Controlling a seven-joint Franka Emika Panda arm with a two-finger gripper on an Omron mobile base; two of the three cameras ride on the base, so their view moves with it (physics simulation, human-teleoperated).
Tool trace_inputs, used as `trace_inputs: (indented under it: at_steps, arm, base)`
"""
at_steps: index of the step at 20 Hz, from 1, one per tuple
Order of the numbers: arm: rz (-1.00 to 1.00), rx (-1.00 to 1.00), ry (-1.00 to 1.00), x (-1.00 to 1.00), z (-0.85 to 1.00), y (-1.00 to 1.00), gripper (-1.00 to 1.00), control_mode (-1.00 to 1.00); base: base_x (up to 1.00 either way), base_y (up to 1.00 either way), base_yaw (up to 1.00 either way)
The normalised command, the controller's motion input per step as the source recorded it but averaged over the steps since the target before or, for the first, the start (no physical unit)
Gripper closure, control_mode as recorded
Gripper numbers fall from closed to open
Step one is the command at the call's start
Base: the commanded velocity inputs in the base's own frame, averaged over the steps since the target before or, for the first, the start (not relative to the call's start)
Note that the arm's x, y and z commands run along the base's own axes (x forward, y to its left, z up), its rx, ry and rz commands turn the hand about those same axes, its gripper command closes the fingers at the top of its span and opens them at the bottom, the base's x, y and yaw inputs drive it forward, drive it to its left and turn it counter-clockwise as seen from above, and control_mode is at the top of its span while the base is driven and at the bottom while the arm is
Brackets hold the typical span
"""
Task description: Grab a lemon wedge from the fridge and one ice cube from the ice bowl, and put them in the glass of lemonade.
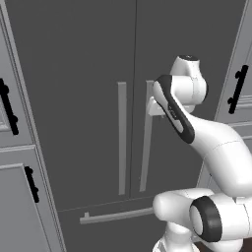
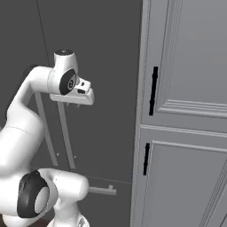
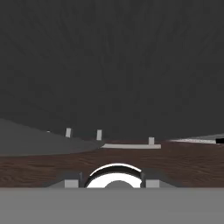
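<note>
Dark-grey fridge (image 1: pixel 88 98) fronts my base, both doors shut, the seam between them running straight down. Two long grey vertical handles (image 1: pixel 122 138) flank that seam, and the drawer bar (image 1: pixel 115 215) lies horizontal below them. I have the arm raised with the hand pointing down in free space in front of the fridge. From the left base view the gripper (image 1: pixel 153 109) overlaps the right-hand door handle, but is short of it, touching nothing. From the right base view the gripper (image 2: pixel 66 103) is masked by the white hand body, so I cannot tell how far the jaws stand apart. Lighter grey panelled cabinets (image 2: pixel 186 111) with black handles (image 2: pixel 154 91) stand on either side of the fridge.
</note>
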Motion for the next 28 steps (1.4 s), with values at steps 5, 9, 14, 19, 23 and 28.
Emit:
trace_inputs:
  at_steps: [5, 9, 14, 19, 23, 28]
  arm:
    - [0.00, -0.01, 0.00, -0.25, -0.01, 0.00, -1.00, -1.00]
    - [0.00, -0.02, -0.01, -0.28, -0.03, 0.02, -1.00, 1.00]
    - [0.00, 0.00, 0.00, 0.00, 0.00, 0.00, -1.00, 1.00]
    - [0.00, 0.00, 0.00, 0.00, 0.00, 0.00, -1.00, 1.00]
    - [0.00, 0.00, 0.00, 0.00, 0.00, 0.00, -1.00, 1.00]
    - [0.00, 0.00, 0.00, 0.00, 0.00, 0.00, -1.00, 1.00]
  base:
    - [0.00, 0.00, 0.00]
    - [-0.16, 0.31, 0.00]
    - [-0.03, 1.00, 0.00]
    - [-0.22, 0.19, 0.00]
    - [-0.34, -0.37, -0.05]
    - [-0.40, -0.25, -0.03]
